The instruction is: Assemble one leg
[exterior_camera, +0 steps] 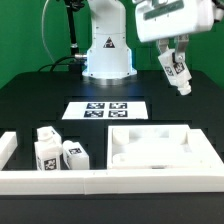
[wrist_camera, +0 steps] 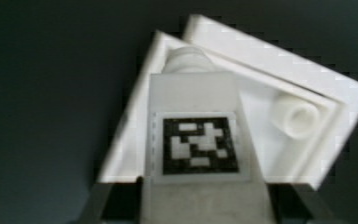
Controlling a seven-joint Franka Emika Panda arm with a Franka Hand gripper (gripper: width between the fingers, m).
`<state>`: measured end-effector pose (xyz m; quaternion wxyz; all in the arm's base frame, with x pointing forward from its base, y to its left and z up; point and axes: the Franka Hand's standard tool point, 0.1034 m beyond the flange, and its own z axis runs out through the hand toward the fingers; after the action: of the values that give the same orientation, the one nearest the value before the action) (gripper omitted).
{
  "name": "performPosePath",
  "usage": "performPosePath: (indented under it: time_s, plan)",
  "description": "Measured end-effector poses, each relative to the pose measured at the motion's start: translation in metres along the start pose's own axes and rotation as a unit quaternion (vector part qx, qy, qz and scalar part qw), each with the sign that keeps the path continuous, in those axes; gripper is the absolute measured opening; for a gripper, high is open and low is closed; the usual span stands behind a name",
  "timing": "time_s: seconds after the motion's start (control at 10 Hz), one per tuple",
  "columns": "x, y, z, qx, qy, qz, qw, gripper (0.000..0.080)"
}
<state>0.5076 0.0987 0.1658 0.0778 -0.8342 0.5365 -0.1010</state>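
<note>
My gripper (exterior_camera: 172, 62) is shut on a leg (exterior_camera: 181, 80), a white square post with a black-and-white tag. It holds the leg tilted in the air at the exterior view's upper right, above and behind the large flat white slab (exterior_camera: 150, 148). In the wrist view the leg (wrist_camera: 201, 120) fills the middle between my dark fingers (wrist_camera: 119, 202), its narrower stub (wrist_camera: 190, 60) pointing away from me. My gripper (wrist_camera: 197, 206) clamps its near end. The slab (wrist_camera: 309, 80) lies beneath, with a round corner hole (wrist_camera: 297, 118) beside the leg.
Two more tagged legs (exterior_camera: 58, 152) are at the exterior view's lower left. A white wall (exterior_camera: 100, 183) runs along the front, with an end piece (exterior_camera: 6, 148) at the left. The marker board (exterior_camera: 104, 110) lies mid-table before the robot base (exterior_camera: 107, 55).
</note>
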Motion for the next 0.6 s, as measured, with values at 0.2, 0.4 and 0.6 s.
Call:
performPosePath:
  time_s: [0.2,0.4,0.6]
  plan:
    - [0.0201,-0.0217,-0.0100,0.029,0.041,-0.019,0.999,0.0285]
    - [0.0154,-0.0190,-0.0074,0.026,0.029,-0.019,0.999,0.0285]
    - [0.0177,-0.0199,-0.0048,0.023,0.025,-0.052,0.998,0.0285]
